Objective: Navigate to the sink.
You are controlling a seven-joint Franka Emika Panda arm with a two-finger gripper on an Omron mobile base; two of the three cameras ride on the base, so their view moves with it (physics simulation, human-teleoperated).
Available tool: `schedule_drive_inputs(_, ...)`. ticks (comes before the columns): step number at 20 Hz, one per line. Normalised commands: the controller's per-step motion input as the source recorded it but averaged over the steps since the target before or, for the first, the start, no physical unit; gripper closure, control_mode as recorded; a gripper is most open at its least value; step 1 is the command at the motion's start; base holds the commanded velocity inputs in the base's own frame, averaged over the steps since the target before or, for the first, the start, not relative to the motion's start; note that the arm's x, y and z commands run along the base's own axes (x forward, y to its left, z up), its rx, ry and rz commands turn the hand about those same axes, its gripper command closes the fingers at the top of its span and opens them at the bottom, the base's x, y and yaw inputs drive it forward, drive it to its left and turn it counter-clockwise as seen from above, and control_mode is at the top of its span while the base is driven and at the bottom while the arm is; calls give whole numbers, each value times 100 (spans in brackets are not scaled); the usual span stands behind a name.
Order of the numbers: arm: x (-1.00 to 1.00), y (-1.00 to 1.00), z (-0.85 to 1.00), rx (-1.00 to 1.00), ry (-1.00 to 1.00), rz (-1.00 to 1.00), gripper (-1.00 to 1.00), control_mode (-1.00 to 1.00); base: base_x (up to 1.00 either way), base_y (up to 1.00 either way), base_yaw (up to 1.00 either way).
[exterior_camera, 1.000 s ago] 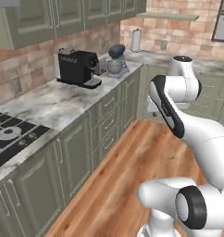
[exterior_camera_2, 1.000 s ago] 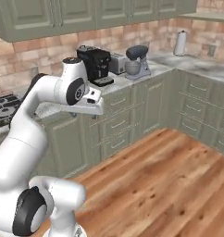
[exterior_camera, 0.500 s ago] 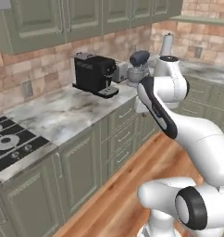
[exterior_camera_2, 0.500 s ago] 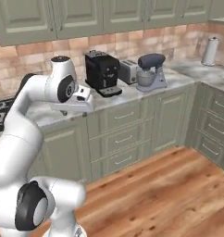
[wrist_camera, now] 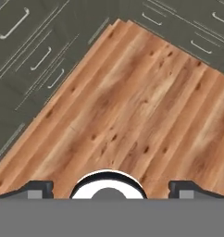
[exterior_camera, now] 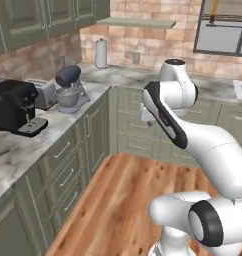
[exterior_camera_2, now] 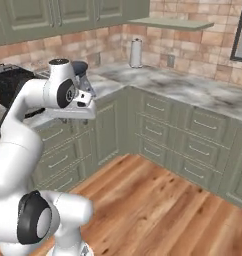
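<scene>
Below our wide-open, empty fingers (wrist_camera: 40, 187) lay wood floor (wrist_camera: 132, 115); we were driving, needing the sink (exterior_camera: 241, 89) closer.

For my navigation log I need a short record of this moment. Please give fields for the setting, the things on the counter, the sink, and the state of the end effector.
setting: simulated kitchen corner, green cabinets, marble counter, wooden floor
on counter: black coffee machine, toaster, stand mixer, paper towel roll
sink: pale inset edge at the far right of the left base view, probably the sink; not yet reached
end effector: open, empty, pointing at the floor
</scene>
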Motion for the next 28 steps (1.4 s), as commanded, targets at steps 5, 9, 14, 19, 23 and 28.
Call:
schedule_drive_inputs(5,0,0,0,0,0,0,-100,100,71,-62,-51)
schedule_drive_inputs(9,0,0,0,0,0,0,-100,100,74,-54,-51)
schedule_drive_inputs(14,0,0,0,0,0,0,-100,100,85,-48,-49)
schedule_drive_inputs(19,0,0,0,0,0,0,-100,100,80,-92,-37)
schedule_drive_inputs(23,0,0,0,0,0,0,-100,100,98,-100,-17)
schedule_drive_inputs(28,0,0,0,0,0,0,-100,100,94,-99,0)
